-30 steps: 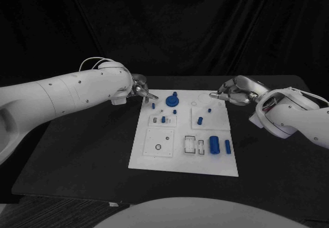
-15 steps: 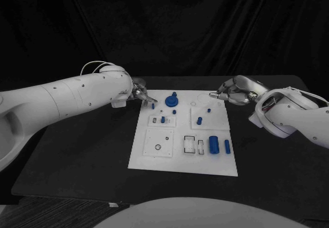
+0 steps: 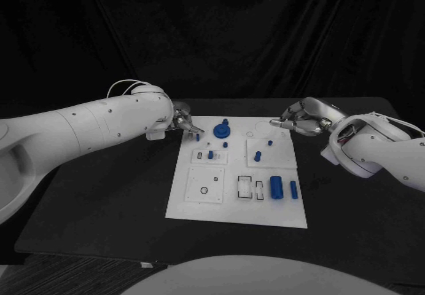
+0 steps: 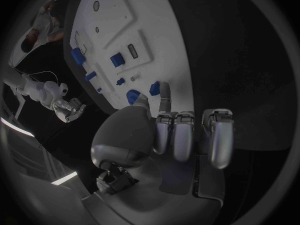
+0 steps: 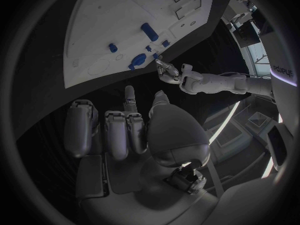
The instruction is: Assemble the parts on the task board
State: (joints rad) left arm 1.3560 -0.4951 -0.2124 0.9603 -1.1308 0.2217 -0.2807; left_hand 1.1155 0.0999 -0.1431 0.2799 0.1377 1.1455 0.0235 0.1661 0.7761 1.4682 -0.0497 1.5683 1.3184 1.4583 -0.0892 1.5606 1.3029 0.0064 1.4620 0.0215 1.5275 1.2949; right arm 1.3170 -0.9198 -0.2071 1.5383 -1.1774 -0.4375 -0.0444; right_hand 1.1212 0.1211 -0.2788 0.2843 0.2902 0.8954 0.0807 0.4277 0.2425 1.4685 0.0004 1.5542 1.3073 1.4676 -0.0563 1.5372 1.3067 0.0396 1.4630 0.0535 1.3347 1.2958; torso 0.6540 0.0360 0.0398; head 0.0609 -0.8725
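Note:
The white task board lies in the middle of the black table. A round blue knob stands near its far edge, and small blue pegs and a blue block sit lower down. A blue cylinder and a slim bar lie at the board's right. My left hand hovers at the far left corner. One straight finger and the thumb flank a small blue peg, and whether they grip it is unclear. My right hand stays off the far right corner, fingers curled, holding nothing.
Black table surface surrounds the board on all sides, and a dark curtain hangs behind. Empty slots and a round hole mark the board's near half. The left wrist view shows my right hand beyond the board.
My left hand has moved slightly down toward the small blue peg. The parts and my right hand have not moved.

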